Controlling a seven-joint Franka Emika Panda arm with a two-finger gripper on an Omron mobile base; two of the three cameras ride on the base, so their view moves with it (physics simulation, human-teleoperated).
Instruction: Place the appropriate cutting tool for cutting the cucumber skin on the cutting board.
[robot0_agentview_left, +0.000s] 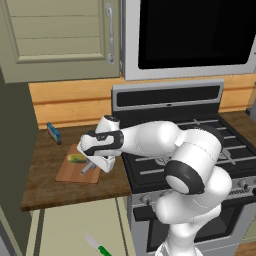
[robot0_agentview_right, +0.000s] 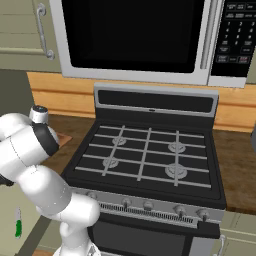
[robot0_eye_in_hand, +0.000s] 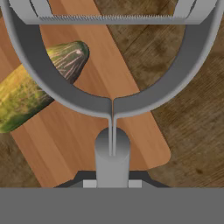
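Closest to the hand camera, the grey peeler (robot0_eye_in_hand: 112, 109) fills the view, its handle running down between the gripper (robot0_eye_in_hand: 112, 183) fingers, which are clamped on it; its loop head hangs over the cutting board (robot0_eye_in_hand: 118, 131) and frames the cucumber's tip.

In the left base view, far left on the counter (robot0_agentview_left: 45, 175) a small blue item (robot0_agentview_left: 53, 132) stands near the back wall. Next comes the board (robot0_agentview_left: 70, 172), its near edge short of the counter's front lip, bare wood around it. The cucumber (robot0_agentview_left: 76, 158) lies on the board's far part, just left of the peeler (robot0_agentview_left: 88, 168) held low by the gripper (robot0_agentview_left: 94, 164). Right of them the stove (robot0_agentview_left: 200, 140) begins. Below the counter front, the green-handled knife (robot0_agentview_left: 97, 247) lies in the open drawer.
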